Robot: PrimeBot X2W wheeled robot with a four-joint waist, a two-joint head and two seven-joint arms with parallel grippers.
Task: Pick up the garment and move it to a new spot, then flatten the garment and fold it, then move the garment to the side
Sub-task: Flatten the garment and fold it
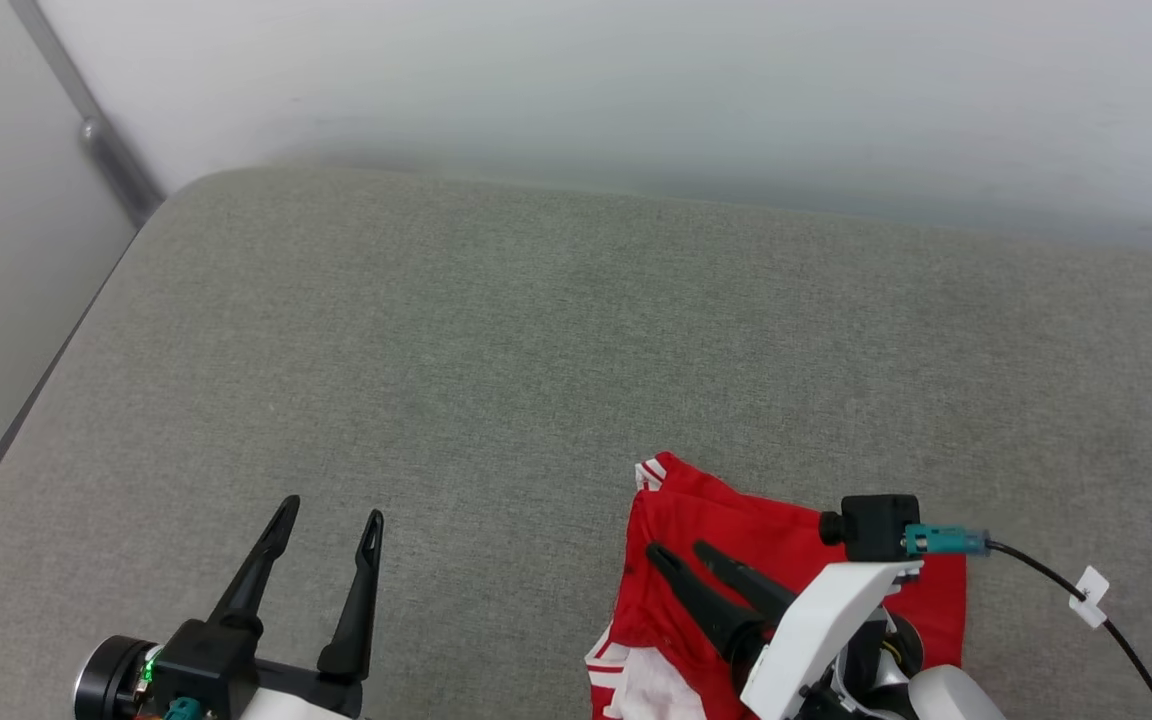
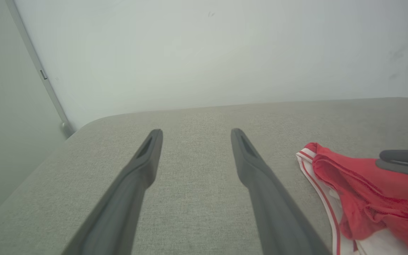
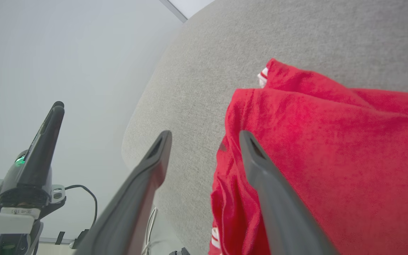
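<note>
The left gripper (image 1: 333, 508) is held spread and empty above the grey cushion (image 1: 536, 330). To its right, near the front edge, the garment (image 1: 726, 515) lies bunched (not flat), the right gripper (image 1: 678, 548) open over it, nothing gripped. Placement is judged done; flattening is called for, edges to be drawn apart. A black cable (image 1: 1046, 572) trailing alongside could be snagged.

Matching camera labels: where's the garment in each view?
Head view: garment at lower right, beneath the right gripper.
Left wrist view: at the right edge, to the right of the left gripper.
Right wrist view: across the right half, one finger lying over its edge.
Shared landmark: the left gripper, at lower left in the head view and at the left of the right wrist view.
</note>
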